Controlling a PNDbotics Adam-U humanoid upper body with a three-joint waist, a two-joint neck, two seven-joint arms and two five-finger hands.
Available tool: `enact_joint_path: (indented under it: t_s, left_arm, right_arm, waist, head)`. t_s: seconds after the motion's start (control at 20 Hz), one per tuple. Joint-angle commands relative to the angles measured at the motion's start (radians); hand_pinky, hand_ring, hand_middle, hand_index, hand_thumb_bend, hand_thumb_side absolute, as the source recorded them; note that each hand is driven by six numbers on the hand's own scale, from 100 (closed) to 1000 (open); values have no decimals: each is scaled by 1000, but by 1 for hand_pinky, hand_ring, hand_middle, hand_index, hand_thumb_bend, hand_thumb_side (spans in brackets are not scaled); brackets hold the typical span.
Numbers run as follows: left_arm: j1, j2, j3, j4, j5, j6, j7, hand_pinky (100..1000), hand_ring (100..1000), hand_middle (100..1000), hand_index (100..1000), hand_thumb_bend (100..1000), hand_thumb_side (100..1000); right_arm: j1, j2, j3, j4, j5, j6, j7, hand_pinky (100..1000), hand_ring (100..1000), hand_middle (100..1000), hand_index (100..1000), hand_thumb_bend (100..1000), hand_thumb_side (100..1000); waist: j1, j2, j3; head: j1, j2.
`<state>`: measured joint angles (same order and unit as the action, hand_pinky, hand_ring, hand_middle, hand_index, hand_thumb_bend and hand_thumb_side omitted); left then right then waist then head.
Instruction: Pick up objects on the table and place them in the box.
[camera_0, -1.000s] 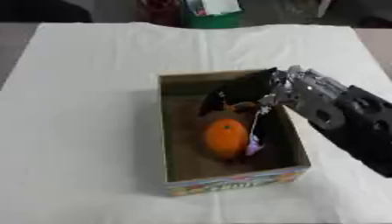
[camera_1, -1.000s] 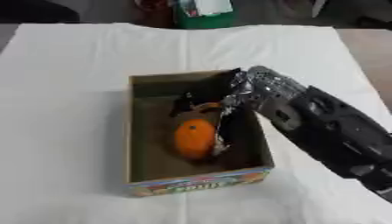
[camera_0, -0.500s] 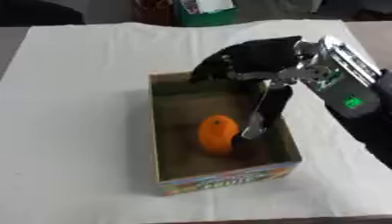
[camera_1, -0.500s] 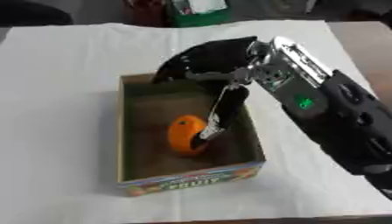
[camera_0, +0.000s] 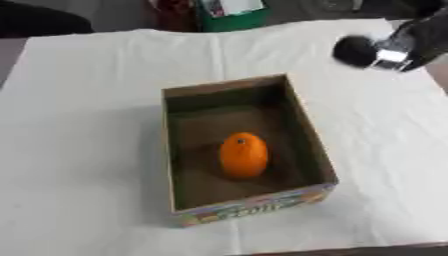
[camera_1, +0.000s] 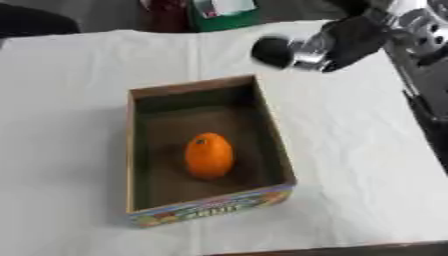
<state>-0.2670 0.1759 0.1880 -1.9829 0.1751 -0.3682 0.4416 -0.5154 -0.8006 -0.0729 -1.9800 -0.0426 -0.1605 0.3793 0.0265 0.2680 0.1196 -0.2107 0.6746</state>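
The orange lies in the cardboard box at centre frame, long axis up-down; the right hand (finger state unreadable) hangs at upper right.

The right hand, at two o'clock from the box, is smeared; its fingers cannot be made out. At twelve o'clock, a green container is cut off by the edge.

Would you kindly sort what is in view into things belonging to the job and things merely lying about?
Job: orange fruit, lying in the cardboard box; right hand, raised beyond the box.
Lying about: white tablecloth; green container past the table's far edge.
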Motion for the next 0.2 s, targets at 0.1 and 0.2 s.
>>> enact_joint_path:
  t_s: [0.1, 0.2]
  left_arm:
    - [-8, 11, 14, -17, -9, -2, 9, 408, 557, 605, 714, 100, 780]
    - [-10, 10, 15, -17, -10, -3, 10, 408, 557, 606, 715, 100, 780]
  right_arm:
    - [89, -33, -101, -20, -111, -26, -210, 913, 904, 883, 1000, 200, 900]
    - [153, -25, -114, -20, -149, -59, -310, 913, 899, 876, 1000, 100, 985]
  waist:
    - [1, -8, -9]
    - [3, -4, -13]
  head:
    - [22, -14]
    - [31, -16]
